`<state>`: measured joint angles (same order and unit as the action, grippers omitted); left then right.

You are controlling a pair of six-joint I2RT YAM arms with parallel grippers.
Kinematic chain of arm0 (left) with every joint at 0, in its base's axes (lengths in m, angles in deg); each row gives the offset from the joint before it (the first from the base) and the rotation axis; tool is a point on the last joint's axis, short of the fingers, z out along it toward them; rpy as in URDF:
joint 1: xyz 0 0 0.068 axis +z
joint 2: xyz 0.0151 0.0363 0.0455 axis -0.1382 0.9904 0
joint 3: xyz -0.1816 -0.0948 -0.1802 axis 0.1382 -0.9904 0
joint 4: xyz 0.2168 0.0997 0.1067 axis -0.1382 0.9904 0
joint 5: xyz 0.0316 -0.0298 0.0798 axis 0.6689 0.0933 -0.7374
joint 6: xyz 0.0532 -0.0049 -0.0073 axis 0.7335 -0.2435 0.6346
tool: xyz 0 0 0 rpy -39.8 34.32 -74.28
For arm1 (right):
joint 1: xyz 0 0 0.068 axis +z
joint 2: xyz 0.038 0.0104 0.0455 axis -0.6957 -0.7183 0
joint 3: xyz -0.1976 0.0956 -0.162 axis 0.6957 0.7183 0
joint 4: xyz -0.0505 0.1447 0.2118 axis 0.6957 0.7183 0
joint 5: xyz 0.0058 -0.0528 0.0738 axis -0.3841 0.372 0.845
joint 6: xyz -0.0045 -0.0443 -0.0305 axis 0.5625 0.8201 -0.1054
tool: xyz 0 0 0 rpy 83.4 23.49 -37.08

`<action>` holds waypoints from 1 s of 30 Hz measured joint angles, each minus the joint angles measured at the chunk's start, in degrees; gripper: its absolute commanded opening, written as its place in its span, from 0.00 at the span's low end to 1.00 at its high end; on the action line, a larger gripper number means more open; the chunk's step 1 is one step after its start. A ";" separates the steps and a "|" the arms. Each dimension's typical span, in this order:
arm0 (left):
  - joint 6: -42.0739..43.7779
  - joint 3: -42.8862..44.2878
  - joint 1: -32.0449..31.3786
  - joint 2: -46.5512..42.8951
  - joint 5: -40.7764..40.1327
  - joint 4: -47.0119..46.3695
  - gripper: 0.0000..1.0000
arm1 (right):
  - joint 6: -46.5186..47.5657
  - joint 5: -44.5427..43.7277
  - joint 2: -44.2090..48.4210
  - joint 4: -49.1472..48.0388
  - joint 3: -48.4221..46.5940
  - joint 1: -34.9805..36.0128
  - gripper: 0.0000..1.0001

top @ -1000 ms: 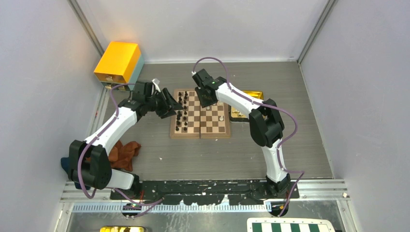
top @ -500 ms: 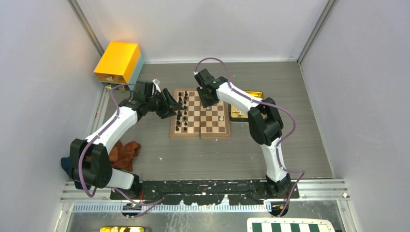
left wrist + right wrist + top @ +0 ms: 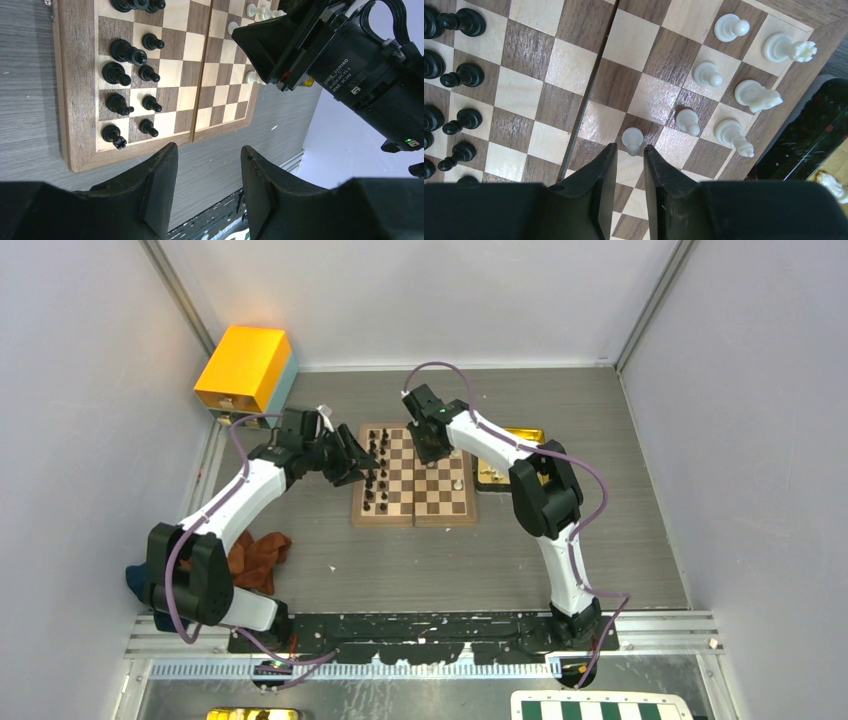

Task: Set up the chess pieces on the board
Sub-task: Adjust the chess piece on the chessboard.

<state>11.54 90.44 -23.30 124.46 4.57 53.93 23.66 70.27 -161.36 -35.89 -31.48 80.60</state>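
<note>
A grey wood-grain table point(image 3: 620, 540) fills the booth. The two arms reach in from its near edge and bend toward each other over the middle. An orange-yellow box point(image 3: 245, 365) sits in the far left corner, and a rust-coloured cloth point(image 3: 258, 555) lies bunched near the left arm's base.

The wooden chessboard point(image 3: 440, 502) lies flat at the centre, with a gold tray point(image 3: 525, 435) against its right side. The left gripper point(image 3: 209, 150) hangs beside the board's left edge, fingers apart with nothing between them. The right gripper point(image 3: 629, 146) is low over the far right half, its fingers only narrowly separated.

Black pieces point(image 3: 116, 74) stand in two files along the left side, and white pieces point(image 3: 754, 96) cluster at the far right corner. One white pawn point(image 3: 632, 137) stands right at the right gripper's fingertips. I cannot tell whether they pinch it.
</note>
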 measured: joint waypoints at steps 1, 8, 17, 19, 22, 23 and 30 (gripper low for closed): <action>0.00 0.00 0.00 0.02 0.00 0.00 0.50 | 0.02 0.02 0.00 -0.02 0.00 0.00 0.30; 0.00 0.00 0.00 0.33 0.00 -0.07 0.50 | 0.04 0.39 -0.02 -0.15 -0.24 -0.37 0.17; 0.00 0.00 0.00 0.59 0.00 -0.09 0.50 | 0.02 0.59 -0.02 -0.17 -0.26 -0.63 0.10; 0.00 0.00 0.00 0.59 0.00 -0.11 0.50 | 0.00 0.59 -0.02 -0.17 -0.26 -0.63 0.10; -0.02 0.00 0.00 0.59 0.00 -0.11 0.50 | 0.02 0.55 0.00 -0.17 -0.26 -0.63 0.10; -0.02 0.00 0.00 0.59 0.00 -0.11 0.50 | 0.00 0.50 0.00 -0.17 -0.24 -0.63 0.10; -0.02 0.00 0.00 0.59 0.00 -0.13 0.50 | 0.00 -0.17 0.59 -0.22 0.66 -0.63 0.10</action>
<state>11.52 90.44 -23.30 125.05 4.57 53.80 23.66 70.10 -160.77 -36.11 -30.83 79.96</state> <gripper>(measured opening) 0.505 0.161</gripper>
